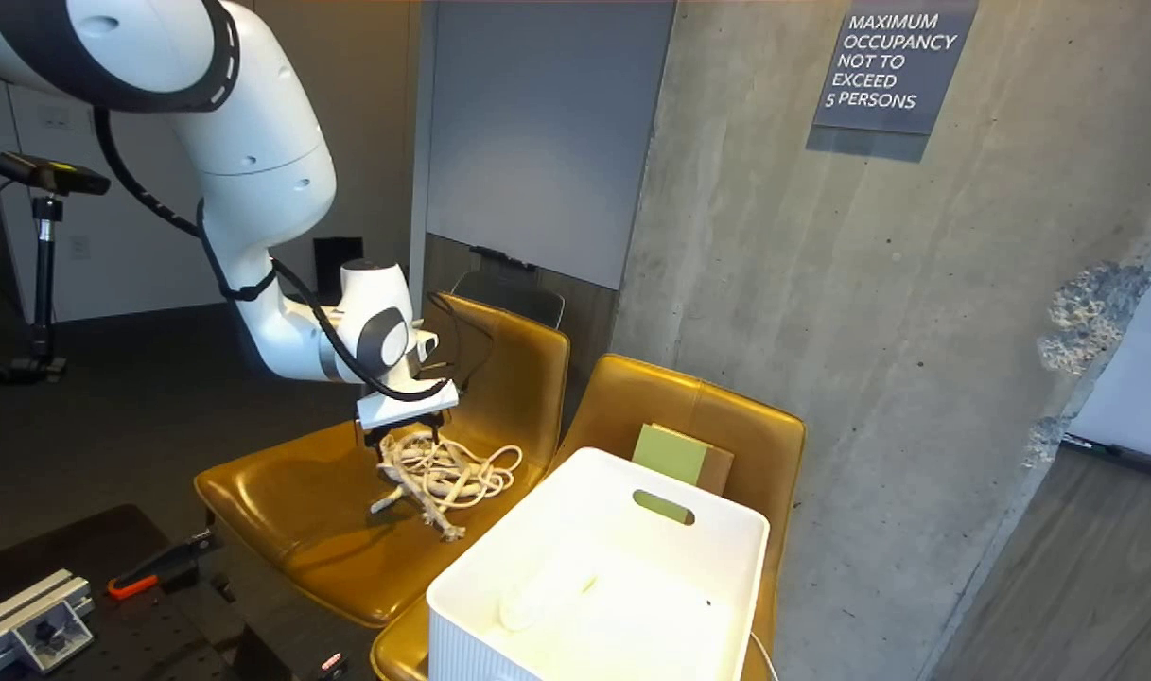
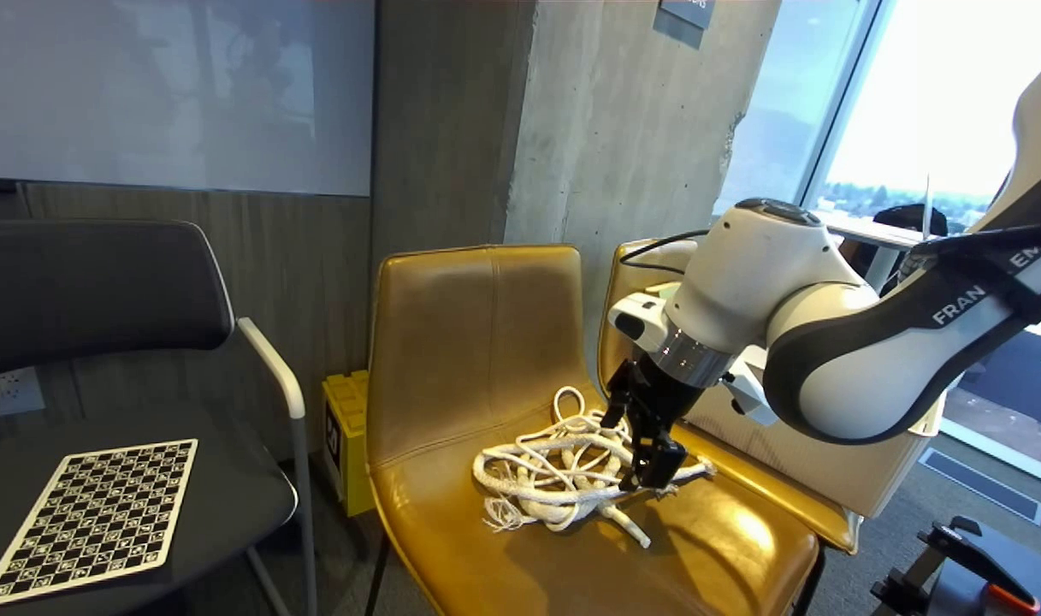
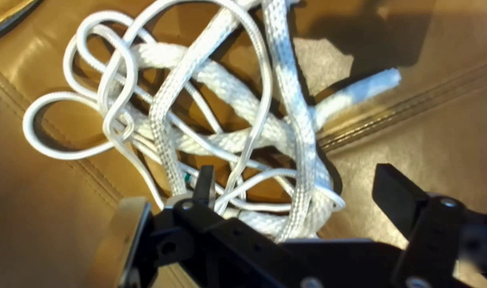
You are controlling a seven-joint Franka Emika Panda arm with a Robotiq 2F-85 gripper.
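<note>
The gripper [image 3: 295,180] has its fingers [image 3: 399,196] spread, pinching nothing; in the wrist view one is over the rope [image 3: 243,102], the other beside it. The tangle lies on the chair [image 2: 606,582], nearer the seat's back edge than its front. Because loops overlap, closing might catch only thin strands and let thick lengths slip; pressing lower might scrape the seat.

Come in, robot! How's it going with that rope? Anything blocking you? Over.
End effector open, holding nothing. Rope tangled below it on chair, contact unclear. No obstacle seen; box on next chair.
</note>
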